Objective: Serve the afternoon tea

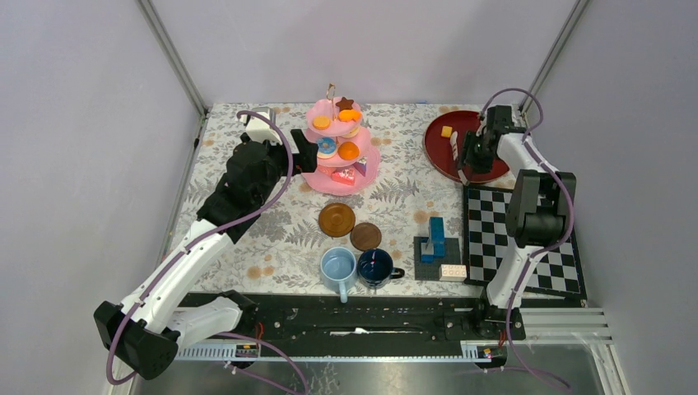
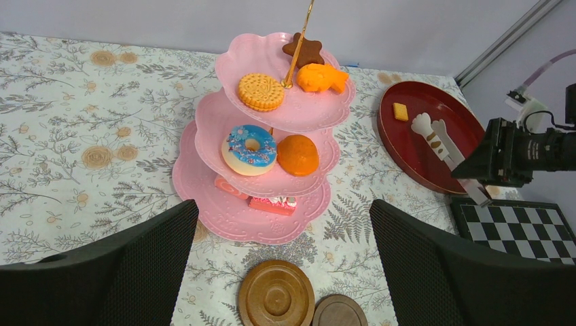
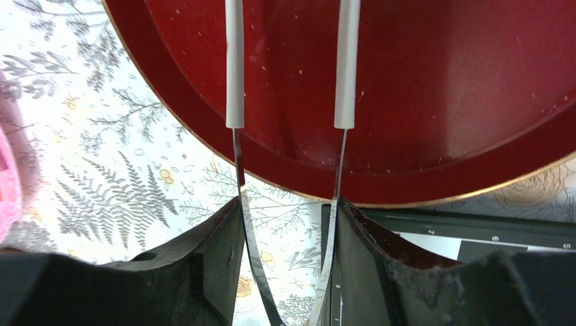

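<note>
**Tea service, left to right.** Your left gripper [image 1: 303, 153] hovers just beside the pink three-tier stand [image 2: 217, 204]. Its fingers [image 2: 136, 258] are spread wide and hold nothing. The bottom tier sits just ahead of the gap, not inside it. Best keep that arm clear of the stand, since a nudge could spill the pastries already on its tiers.

Nearer the arms, the two brown saucers [image 1: 337, 219] lie rim to rim. The light-blue mug [image 1: 337, 270] and the dark-blue mug [image 1: 375, 267] stand side by side closer in, neither on a saucer.

At right, the step in hand looks to be lifting the small yellow biscuit [image 1: 446, 131] off the red tray [image 1: 438, 156] for the stand. Your right gripper [image 3: 288, 217] is clamped on a pair of tongs [image 3: 233, 68]. Their metal shanks press against the inner faces of its fingers, and the white-sleeved arms stand apart over the tray.

From the left wrist view, the tong tips sit close beside the biscuit, on its right, not yet around it. The right wrist view cuts the tips off.

- Shift the tips left until one arm falls on each side of the biscuit.
- Lower them almost to the tray floor.
- Squeeze gently, because a flat, slick piece may skid out of a hard pinch.
- Lift straight up before you swing towards the stand.
</note>
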Available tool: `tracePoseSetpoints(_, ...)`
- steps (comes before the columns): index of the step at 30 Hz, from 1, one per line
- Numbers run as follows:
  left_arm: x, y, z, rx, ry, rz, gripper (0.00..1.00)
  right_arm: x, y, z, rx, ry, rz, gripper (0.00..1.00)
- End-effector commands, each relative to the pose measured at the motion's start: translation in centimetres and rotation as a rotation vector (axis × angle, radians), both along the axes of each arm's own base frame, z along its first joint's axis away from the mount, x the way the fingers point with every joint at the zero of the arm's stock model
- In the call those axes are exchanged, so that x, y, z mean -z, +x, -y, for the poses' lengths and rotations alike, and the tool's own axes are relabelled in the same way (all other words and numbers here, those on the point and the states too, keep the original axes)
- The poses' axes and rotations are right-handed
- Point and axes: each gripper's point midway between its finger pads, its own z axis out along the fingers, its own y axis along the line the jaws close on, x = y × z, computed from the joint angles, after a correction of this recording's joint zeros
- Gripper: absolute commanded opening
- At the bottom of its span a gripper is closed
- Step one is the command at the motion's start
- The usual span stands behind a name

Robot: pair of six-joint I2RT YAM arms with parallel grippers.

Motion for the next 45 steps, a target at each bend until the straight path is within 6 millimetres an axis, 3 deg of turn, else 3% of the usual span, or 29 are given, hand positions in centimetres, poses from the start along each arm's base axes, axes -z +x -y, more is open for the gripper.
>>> tracePoseSetpoints(1, -1.0, 0.2, 0.5, 0.015, -0.031, 0.039, 0.99, -1.3, 0.3, -0.1, 0.018, -0.110, 0.106, 0.54)
tracePoseSetpoints(5, -1.1, 0.1, 0.4, 0.013, -0.031, 0.042, 0.99, -0.2, 0.3, 0.4, 0.043, -0.209, 0.134, 0.62)
tracePoseSetpoints(6, -1.1, 0.1, 0.4, 0.013, -0.031, 0.041, 0.99, 0.0, 0.3, -0.4, 0.023, -0.229, 0.136, 0.63)
tracePoseSetpoints(12, -1.1, 0.1, 0.4, 0.010, -0.030, 0.044, 0.99, 0.2, 1.1, -0.2, 0.029, -0.293, 0.188, 0.71)
tracePoseSetpoints(21, -0.9, 0.2, 0.5, 0.012, -0.027, 0.038, 0.99, -0.9, 1.7, -0.1, 0.037, -0.323, 0.222, 0.97)
tracePoseSetpoints(32, -0.5, 0.5, 0.5, 0.008, -0.019, 0.028, 0.99, -0.1, 4.2, -1.2, 0.035, -0.271, 0.212, 0.93)
tracePoseSetpoints(41, -0.3, 0.6, 0.6, 0.011, -0.020, 0.023, 0.99, 1.5, 3.4, -1.6, 0.021, -0.320, 0.167, 0.95)
tracePoseSetpoints(45, -0.4, 0.6, 0.6, 0.013, -0.021, 0.023, 0.99, 2.3, 3.1, -1.7, 0.018, -0.350, 0.146, 0.89)
